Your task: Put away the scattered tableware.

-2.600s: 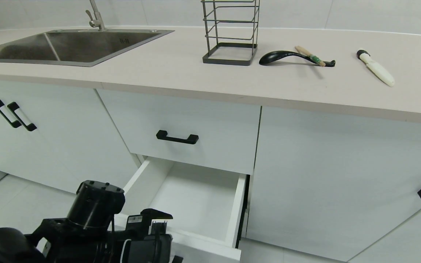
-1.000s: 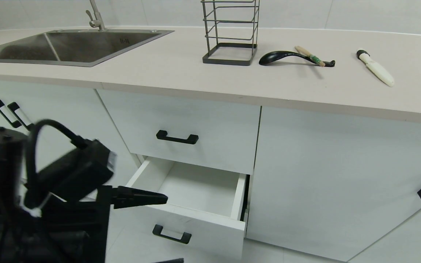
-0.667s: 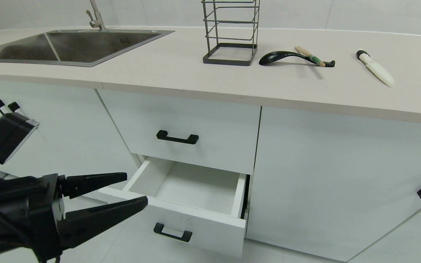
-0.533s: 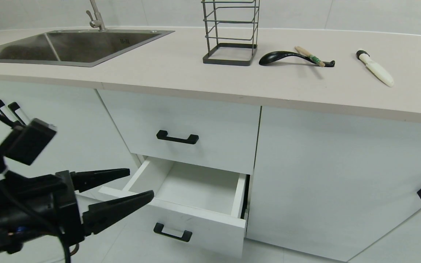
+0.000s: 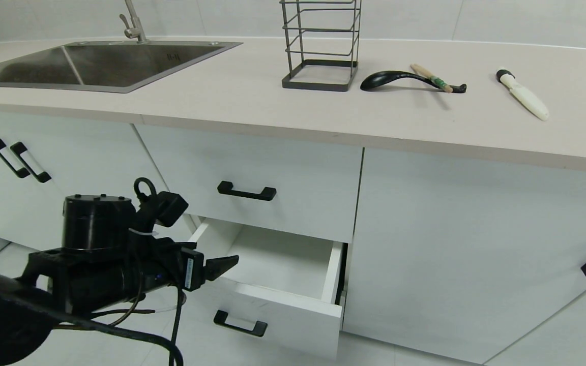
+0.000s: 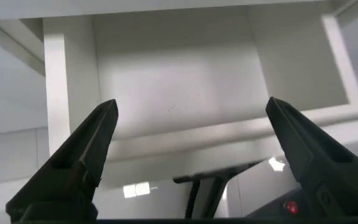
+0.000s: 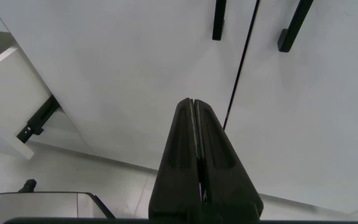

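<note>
Three utensils lie on the beige counter (image 5: pixel 252 109), right of centre: a black ladle (image 5: pixel 405 79), a wooden-handled brush (image 5: pixel 430 77) resting across its handle, and a white knife with a black end (image 5: pixel 523 95). Below the counter the lower white drawer (image 5: pixel 283 302) stands pulled out with nothing in it. My left gripper (image 5: pixel 223 266) hovers at the drawer's front left corner. Seen from the left wrist, that gripper (image 6: pixel 191 107) is wide open above the drawer's bare floor (image 6: pixel 173 81). My right gripper (image 7: pixel 194 106) is shut on nothing, facing white cabinet doors (image 7: pixel 123 68).
A black wire rack (image 5: pixel 321 48) stands on the counter left of the ladle. A steel sink (image 5: pixel 94 61) with a tap sits at the far left. The upper drawer (image 5: pixel 247 191) is closed. Cabinet doors with black handles flank the drawers.
The lower drawer stands less far out than 2.6 s ago. My left arm swung out to the left, then came back right and up to the drawer's front left corner, fingers open.
</note>
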You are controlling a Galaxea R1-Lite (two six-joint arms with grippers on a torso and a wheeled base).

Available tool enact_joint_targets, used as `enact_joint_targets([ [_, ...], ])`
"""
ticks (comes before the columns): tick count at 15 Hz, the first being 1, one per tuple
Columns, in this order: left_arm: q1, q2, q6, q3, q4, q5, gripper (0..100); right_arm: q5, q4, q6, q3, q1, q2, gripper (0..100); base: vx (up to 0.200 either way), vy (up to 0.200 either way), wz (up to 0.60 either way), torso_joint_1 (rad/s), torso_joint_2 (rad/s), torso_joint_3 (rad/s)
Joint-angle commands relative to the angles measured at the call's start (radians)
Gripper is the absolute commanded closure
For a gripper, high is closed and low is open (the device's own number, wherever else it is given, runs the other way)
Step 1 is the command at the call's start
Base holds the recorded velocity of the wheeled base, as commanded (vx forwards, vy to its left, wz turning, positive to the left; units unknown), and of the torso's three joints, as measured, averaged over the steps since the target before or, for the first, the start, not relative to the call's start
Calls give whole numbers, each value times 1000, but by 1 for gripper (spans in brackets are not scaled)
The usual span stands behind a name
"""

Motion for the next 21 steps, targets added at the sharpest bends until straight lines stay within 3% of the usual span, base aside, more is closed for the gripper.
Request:
enact_joint_targets([
  [1, 0, 98, 0, -27, 0, 10, 0, 0, 0, 0, 0, 0, 1, 100, 0, 0, 0, 0, 0, 0],
  [4, -5, 100, 0, -15, 3, 37, 0, 0, 0, 0, 0, 0, 1, 100, 0, 0, 0, 0, 0, 0],
  [10, -6, 86, 4, 37, -2, 39, 0, 0, 0, 0, 0, 0, 1, 100, 0, 0, 0, 0, 0, 0],
  [14, -9, -28, 7, 112, 3, 39, 0, 0, 0, 0, 0, 0, 1, 100, 0, 0, 0, 0, 0, 0],
  [18, -9, -172, 50, 243, 6, 36, 0, 0, 0, 0, 0, 0, 1, 100, 0, 0, 0, 0, 0, 0],
  [21, -9, -236, 58, 296, 7, 36, 0, 0, 0, 0, 0, 0, 1, 100, 0, 0, 0, 0, 0, 0],
])
